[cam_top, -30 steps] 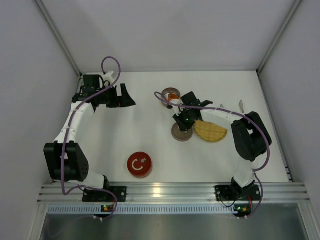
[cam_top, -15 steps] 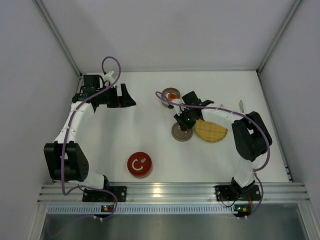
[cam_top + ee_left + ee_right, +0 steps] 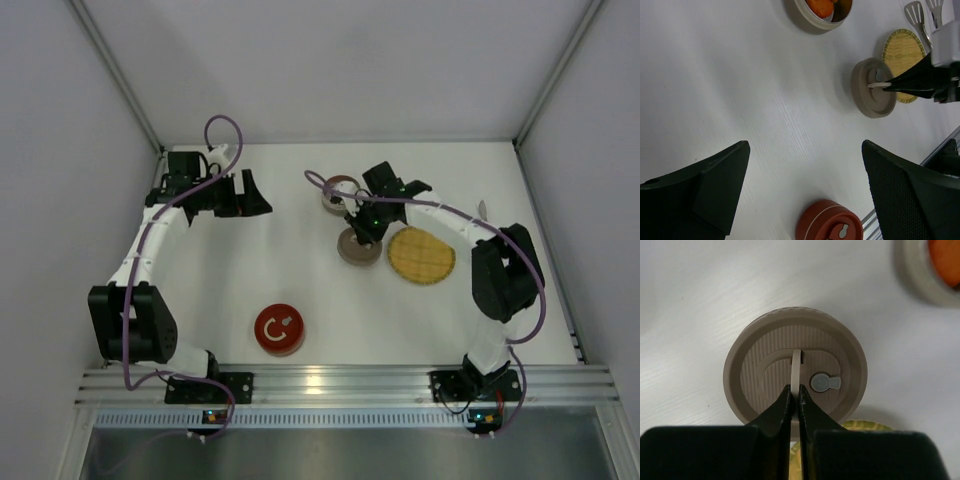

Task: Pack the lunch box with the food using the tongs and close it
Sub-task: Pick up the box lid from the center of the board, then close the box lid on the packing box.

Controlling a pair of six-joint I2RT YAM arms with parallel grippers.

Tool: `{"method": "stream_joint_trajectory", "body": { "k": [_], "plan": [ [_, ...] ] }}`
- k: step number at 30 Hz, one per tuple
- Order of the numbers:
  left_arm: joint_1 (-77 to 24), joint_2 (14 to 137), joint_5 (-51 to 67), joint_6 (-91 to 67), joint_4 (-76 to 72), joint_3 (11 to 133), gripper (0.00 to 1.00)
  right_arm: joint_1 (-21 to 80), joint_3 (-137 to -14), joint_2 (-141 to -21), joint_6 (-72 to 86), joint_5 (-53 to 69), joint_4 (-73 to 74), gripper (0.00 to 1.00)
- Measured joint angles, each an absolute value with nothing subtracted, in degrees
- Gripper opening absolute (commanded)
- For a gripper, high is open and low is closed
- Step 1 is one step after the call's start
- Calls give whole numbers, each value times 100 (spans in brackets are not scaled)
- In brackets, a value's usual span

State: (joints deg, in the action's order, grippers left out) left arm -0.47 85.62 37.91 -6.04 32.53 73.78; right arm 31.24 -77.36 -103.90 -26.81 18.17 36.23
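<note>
Atop the beige lid [image 3: 757,377], the right tool [image 3: 795,391] pinches its raised tab [image 3: 796,365].

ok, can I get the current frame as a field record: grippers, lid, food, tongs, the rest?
right gripper: shut on thin pale tab of round taupe ribbed lid
left gripper: open, empty, above bare table
food: orange lumps in open round beige tin
tongs: slim silver metal tongs, on table past plate, not held
plate: yellow woven round plate, bare, beside lid
other: round red tin, lid on
</note>
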Motion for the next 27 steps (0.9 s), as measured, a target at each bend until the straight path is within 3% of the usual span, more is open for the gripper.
{"method": "stream_joint_trajectory", "body": {
  "k": [6,13,19,27],
  "plan": [
    [123,8490,3822,-631,3142,7153,98,3004,-10064,-10825,-2880,1778,4195,0],
    [1201,8466,4213,-1059,2687,7153,98,2722,-12250,-12339,-2711,1518,4475,0],
    [1627,8527,4556,-1282,2464,7061,98,2657,-12420,-13087,-2412,1396,4504,0],
    [1750,8589,4729,-1304,2390,7030,98,2685,-12477,-13220,-2390,1337,4456,0]
  ]
}}
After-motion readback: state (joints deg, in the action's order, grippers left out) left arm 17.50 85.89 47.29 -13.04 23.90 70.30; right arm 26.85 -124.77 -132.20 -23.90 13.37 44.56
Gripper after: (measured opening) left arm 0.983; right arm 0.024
